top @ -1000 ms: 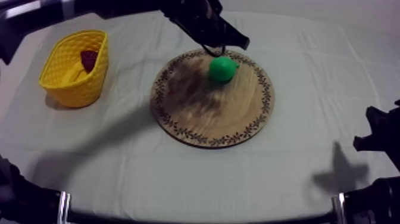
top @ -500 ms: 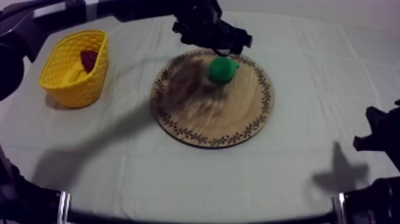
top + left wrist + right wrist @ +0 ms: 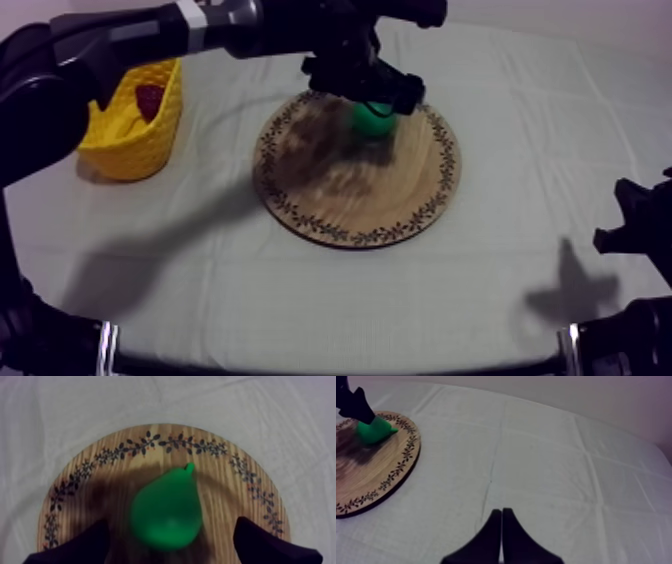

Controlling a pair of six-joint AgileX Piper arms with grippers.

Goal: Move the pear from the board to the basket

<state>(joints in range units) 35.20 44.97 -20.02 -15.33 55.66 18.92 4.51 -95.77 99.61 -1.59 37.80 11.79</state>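
The green pear [image 3: 378, 122] lies on the far part of the round wooden board [image 3: 340, 200]. My left gripper [image 3: 366, 92] hangs right over it, reaching in from the upper left. In the left wrist view the pear [image 3: 167, 511] sits between the two black fingers [image 3: 80, 546], which stand wide apart at either side without touching it; the gripper [image 3: 171, 523] is open. My right gripper [image 3: 501, 526] is shut on nothing over bare cloth, and rests low at the right edge [image 3: 640, 230]. From there the pear [image 3: 373, 431] shows on the board [image 3: 371, 471].
The yellow basket [image 3: 120, 150] stands at the left of the table, with a small red fruit [image 3: 150, 100] inside it. Grey-white cloth lies between board and basket and all across the right half.
My left gripper has gone from shut to wide open and has come down over the pear, now partly covering it. The pear, board and right arm have stayed put.
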